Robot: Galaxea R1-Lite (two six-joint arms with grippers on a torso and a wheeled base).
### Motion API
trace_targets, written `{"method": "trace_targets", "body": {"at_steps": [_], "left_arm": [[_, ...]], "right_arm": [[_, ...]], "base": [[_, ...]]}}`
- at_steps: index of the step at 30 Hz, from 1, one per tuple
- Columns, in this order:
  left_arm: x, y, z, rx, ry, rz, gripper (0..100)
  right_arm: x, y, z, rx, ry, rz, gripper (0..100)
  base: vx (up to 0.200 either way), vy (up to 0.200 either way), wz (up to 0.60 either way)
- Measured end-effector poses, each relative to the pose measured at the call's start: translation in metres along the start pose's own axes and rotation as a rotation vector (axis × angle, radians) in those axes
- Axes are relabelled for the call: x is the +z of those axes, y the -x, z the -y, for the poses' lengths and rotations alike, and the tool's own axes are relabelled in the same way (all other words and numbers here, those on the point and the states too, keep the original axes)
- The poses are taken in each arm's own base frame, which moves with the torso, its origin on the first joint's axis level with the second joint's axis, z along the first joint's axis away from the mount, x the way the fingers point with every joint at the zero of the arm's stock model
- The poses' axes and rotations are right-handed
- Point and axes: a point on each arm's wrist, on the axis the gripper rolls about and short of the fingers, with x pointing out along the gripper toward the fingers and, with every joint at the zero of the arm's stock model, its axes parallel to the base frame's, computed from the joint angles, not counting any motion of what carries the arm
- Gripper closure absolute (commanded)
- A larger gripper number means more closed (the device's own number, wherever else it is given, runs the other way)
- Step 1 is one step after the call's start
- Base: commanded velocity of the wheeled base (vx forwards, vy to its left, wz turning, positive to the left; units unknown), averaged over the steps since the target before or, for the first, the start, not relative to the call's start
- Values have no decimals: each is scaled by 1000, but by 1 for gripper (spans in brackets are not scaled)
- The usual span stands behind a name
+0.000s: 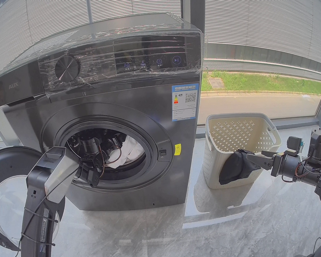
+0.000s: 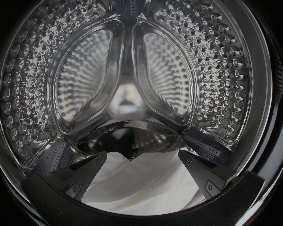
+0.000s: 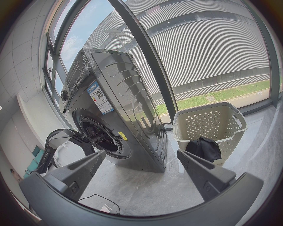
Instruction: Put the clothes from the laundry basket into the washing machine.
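Dimpled steel drum (image 2: 224, 59), crumpled white cloth (image 2: 147, 182), star-perforated plastic basket (image 1: 240, 129)

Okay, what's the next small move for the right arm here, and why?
Probably ease the right gripper forward onto the black garment and close. It is open and empty, aimed at that garment draped over the rim of the laundry basket, while the white cloth already lies in the drum by the open left gripper.
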Motion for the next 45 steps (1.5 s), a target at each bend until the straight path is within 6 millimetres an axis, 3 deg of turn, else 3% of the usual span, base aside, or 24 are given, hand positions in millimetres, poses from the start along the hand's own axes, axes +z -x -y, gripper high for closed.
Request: {"method": "trace_targets", "body": {"at_steps": [4, 10, 19, 22, 30, 37, 41, 45], "left_arm": [[3, 13, 2, 14, 9, -84, 0], [10, 51, 7, 25, 23, -222, 0], [32, 135, 24, 25, 36, -346, 0], [48, 174, 35, 14, 34, -354, 0], [91, 263, 60, -47, -28, -265, 0], [130, 327, 78, -138, -88, -86, 0], [144, 359, 76, -123, -114, 8, 0], [141, 387, 67, -72, -134, 40, 0]], "right_arm": [[0, 0, 0, 1, 1, 2, 0], [2, 0, 0, 2, 3, 7, 0], [6, -1, -1, 7, 9, 21, 0], [7, -2, -2, 10, 12, 25, 0], [11, -1, -3, 16, 19, 40, 0], [16, 8, -9, 30, 35, 68, 0], [17, 20, -15, 60, 52, 85, 0], [17, 33, -22, 84, 72, 105, 0]], "base": [[0, 0, 0], [0, 0, 0], [0, 0, 0], [0, 0, 0], [0, 0, 0], [0, 0, 0], [0, 0, 0], [0, 0, 0]]}}
